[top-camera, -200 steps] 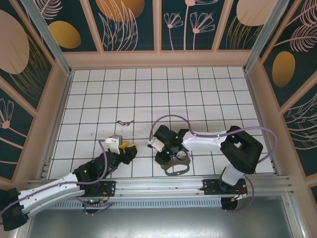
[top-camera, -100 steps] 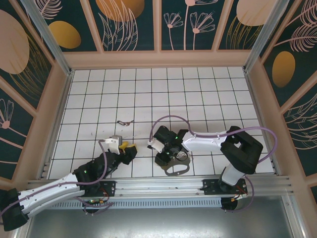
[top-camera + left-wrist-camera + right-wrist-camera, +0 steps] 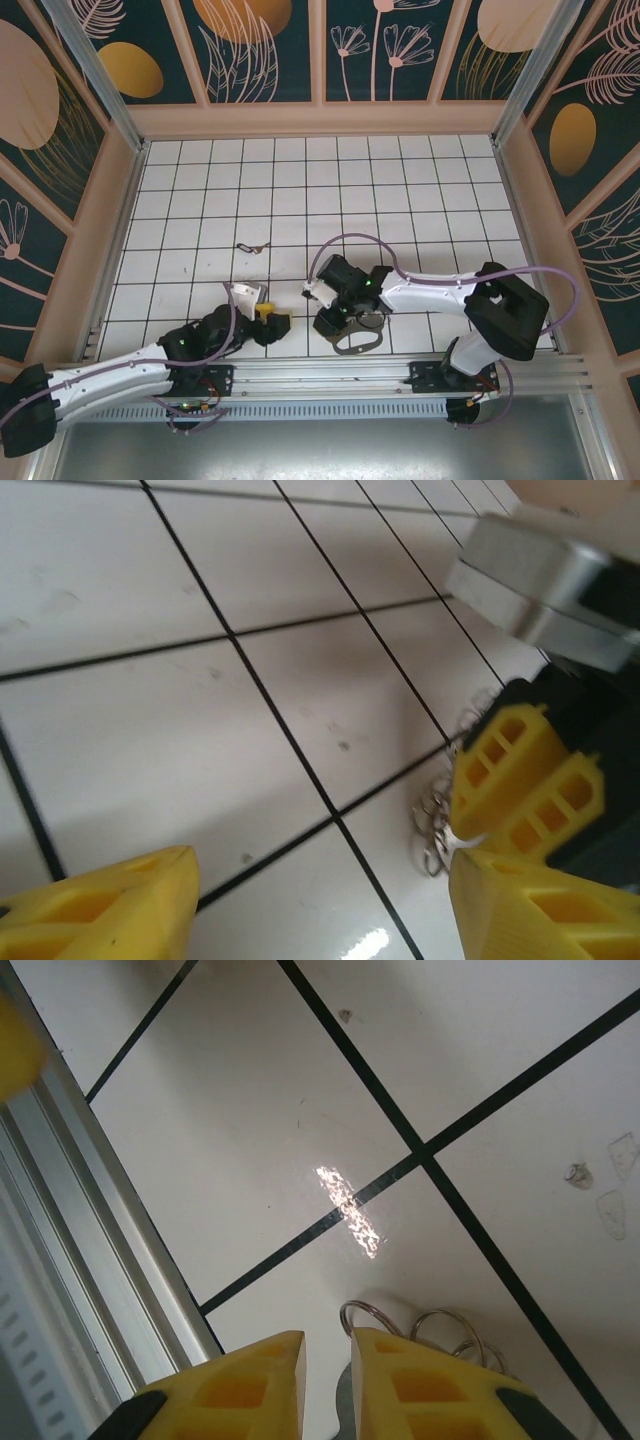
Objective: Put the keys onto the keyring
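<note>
The left gripper [image 3: 272, 319] sits low over the white tiled floor [image 3: 300, 190], near the front rail [image 3: 330, 378]. In its wrist view the left gripper [image 3: 322, 872] stands wide: its 2 yellow fingers [image 3: 100, 910] are at opposite edges of the picture, with bare tile and 2 black grout lines between them. It holds nothing and touches nothing.

The right gripper [image 3: 337, 322] is just to the right of it, also low over the floor. In its own wrist view the right gripper [image 3: 327, 1345] is almost closed, with 1 thin slot between the yellow fingers [image 3: 425, 1385]. A sliver of grey sits in that slot (it looks like the edge of the keyring). At least 3 small wire rings [image 3: 368, 1309] curl out onto the tile just past the fingertips. From the left wrist camera, the same rings [image 3: 437, 825] hang in a small tangle at the tip of the right gripper's yellow finger [image 3: 525, 780], touching the floor.

From above, the keyring [image 3: 356, 350] is a brownish-grey oval lying on the front row of tiles, against the right gripper and just in front of the rail.

1 key [image 3: 250, 247] lies alone on the floor well behind the left gripper, apart from both arms.
</note>
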